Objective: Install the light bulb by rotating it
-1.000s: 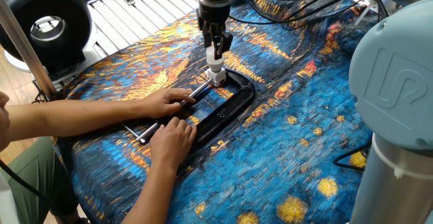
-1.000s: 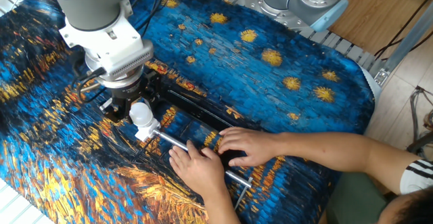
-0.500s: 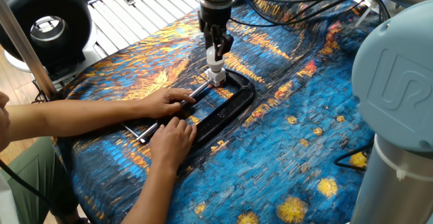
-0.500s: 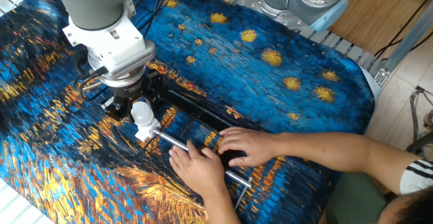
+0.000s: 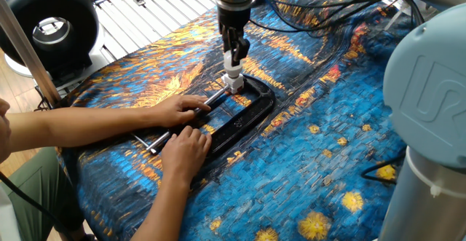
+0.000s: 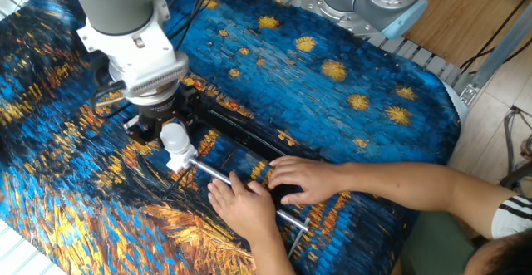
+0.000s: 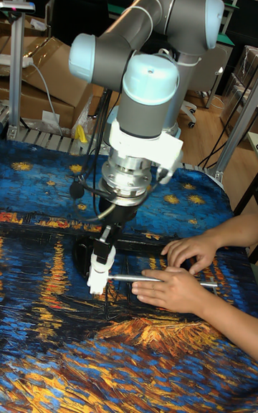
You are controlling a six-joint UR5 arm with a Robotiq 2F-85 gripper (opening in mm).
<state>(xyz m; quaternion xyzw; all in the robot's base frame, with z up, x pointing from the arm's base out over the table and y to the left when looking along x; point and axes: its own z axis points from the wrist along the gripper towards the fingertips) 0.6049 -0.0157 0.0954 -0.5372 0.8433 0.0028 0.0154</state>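
The small white light bulb [image 5: 231, 66] [image 6: 174, 137] [image 7: 101, 256] stands upright in a white blocky socket base [image 5: 231, 81] [image 6: 179, 158] [image 7: 95, 282]. The base sits at the far end of a black C-clamp [image 5: 251, 113] [image 6: 243, 136]. My gripper [image 5: 233, 54] [image 6: 169, 128] [image 7: 105, 243] comes straight down from above. Its black fingers are shut on the bulb's rounded top, hiding part of it.
A person's two hands [image 5: 183, 111] [image 6: 305, 178] [image 7: 175, 290] press on the clamp and its metal screw bar [image 6: 218, 175]. A blue and orange painted cloth [image 5: 313, 161] covers the table. A black ring-shaped device [image 5: 49, 30] stands at the back left, and cables [image 5: 320, 8] trail behind the arm.
The wrist and gripper have turned a little about the vertical axis while staying on the bulb. The bulb, socket, clamp and hands stay where they were.
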